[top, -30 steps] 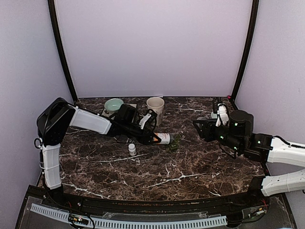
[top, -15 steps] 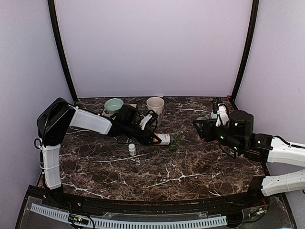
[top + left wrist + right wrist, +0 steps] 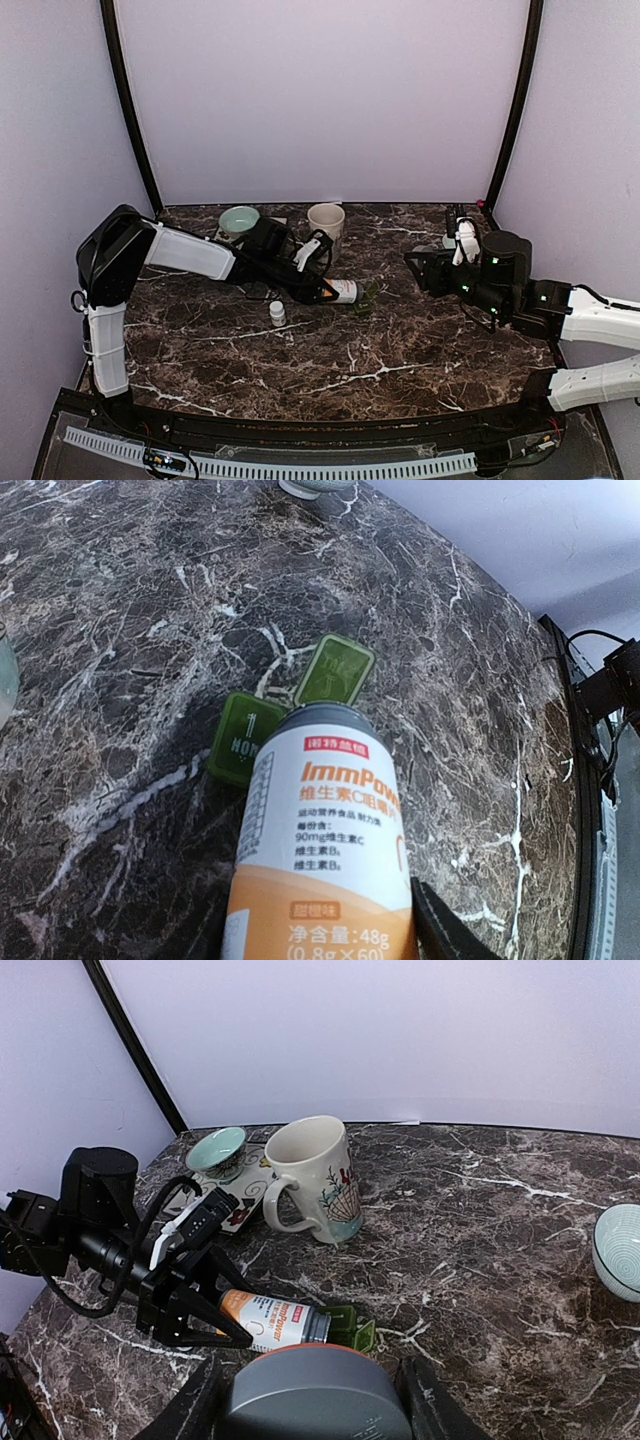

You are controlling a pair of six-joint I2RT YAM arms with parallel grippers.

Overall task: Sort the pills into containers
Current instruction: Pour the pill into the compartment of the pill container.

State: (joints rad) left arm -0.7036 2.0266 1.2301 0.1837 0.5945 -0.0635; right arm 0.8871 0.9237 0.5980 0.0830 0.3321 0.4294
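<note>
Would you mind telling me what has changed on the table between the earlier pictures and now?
Nothing visibly changed. The left fingers still hold the orange-and-white bottle on its side, top end toward the green pill box. The right fingers still hold a grey round object off to the right. The mug, bowl and small white bottle have not moved.

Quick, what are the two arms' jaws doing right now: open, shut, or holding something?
Left gripper: jaws closed on the pill bottle.
Right gripper: jaws closed on a round grey object.
</note>
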